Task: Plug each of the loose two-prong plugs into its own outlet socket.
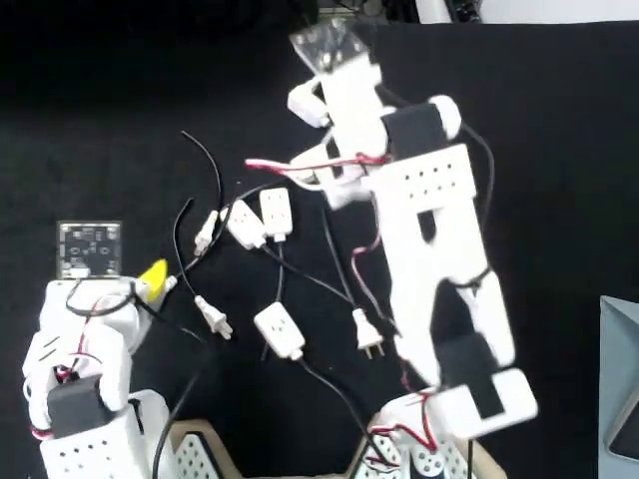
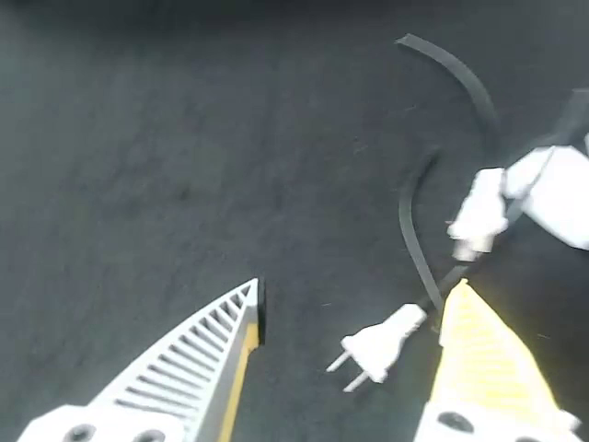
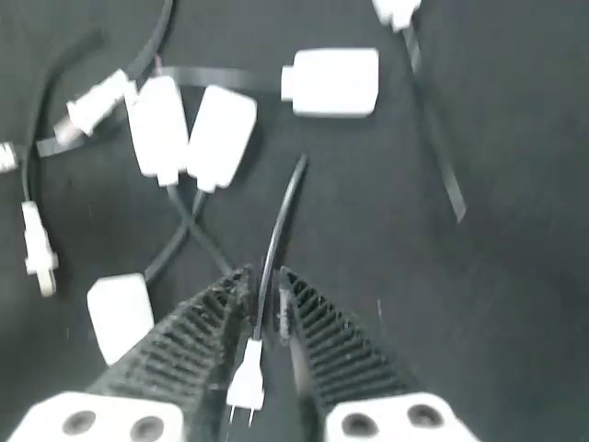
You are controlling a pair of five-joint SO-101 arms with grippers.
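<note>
My left gripper (image 2: pixel 354 290) is open low over the black mat, one white finger and one yellow (image 1: pixel 155 276). A white two-prong plug (image 2: pixel 377 348) lies on the mat between them, close to the yellow finger, with its prongs toward the white one. My right gripper (image 3: pixel 262 276) has its black fingers shut above another white plug (image 3: pixel 247 382), whose prongs point back at the camera and whose black cable runs out past the fingertips. Beyond it lie two white sockets side by side (image 3: pixel 189 133) and a third socket (image 3: pixel 336 83). A fourth socket (image 3: pixel 120 313) lies beside the fingers.
More loose plugs (image 1: pixel 215 319) (image 1: pixel 367 334) and tangled black cables lie mid-mat. A socket (image 1: pixel 280 329) sits between them. The right arm (image 1: pixel 429 210) stretches across the mat's middle. A small circuit board (image 1: pixel 90 247) is mounted on the left arm's wrist; a grey box (image 1: pixel 621 379) lies at the right edge.
</note>
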